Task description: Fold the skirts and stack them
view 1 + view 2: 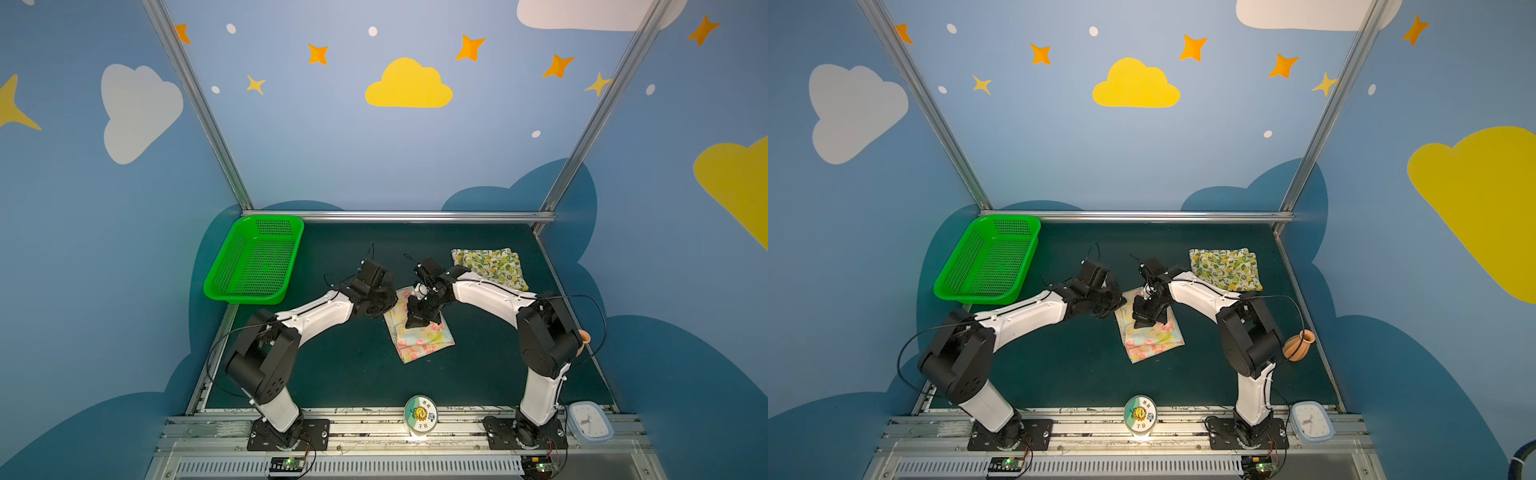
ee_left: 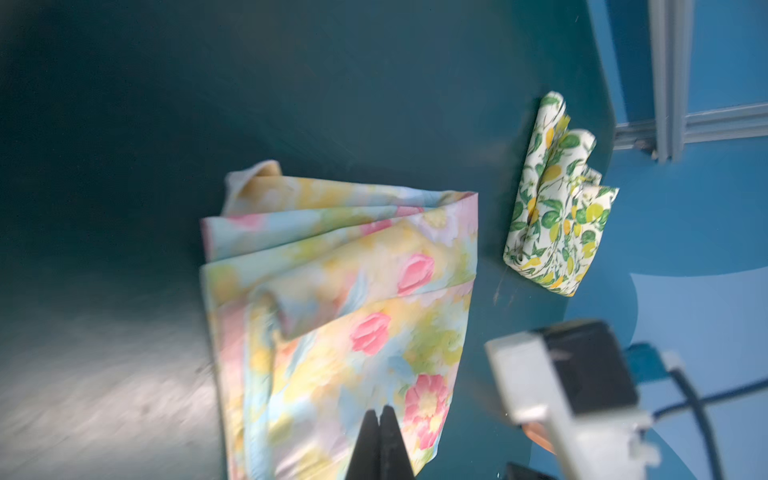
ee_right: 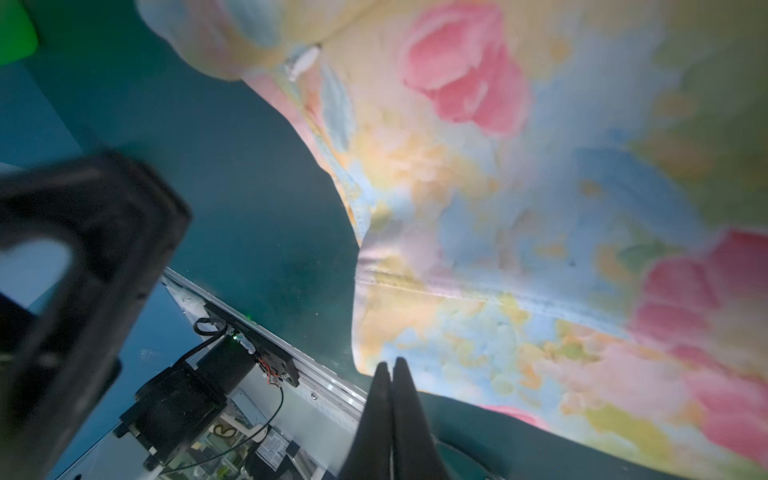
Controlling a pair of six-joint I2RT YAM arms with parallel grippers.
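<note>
The pale yellow skirt with pink flowers [image 1: 422,338] [image 1: 1152,340] lies folded in layers on the dark green table mid-centre. The cream lemon-print skirt [image 1: 490,266] [image 1: 1225,268] lies folded at the back right, apart from it. My left gripper [image 1: 390,303] [image 2: 379,411] is shut, its tips over the floral skirt's [image 2: 332,311] left edge, with no cloth seen between the jaws. My right gripper [image 1: 417,322] [image 3: 390,361] is also shut and hangs tip-down over the floral skirt [image 3: 519,208] near its edge. The lemon skirt [image 2: 557,208] shows beyond in the left wrist view.
A green mesh basket [image 1: 272,218] stands at the back left. A small clay vase [image 1: 1298,345] sits by the right arm's elbow. A round tin [image 1: 420,413] and a pale blue clock [image 1: 590,422] rest on the front rail. Metal posts frame the back.
</note>
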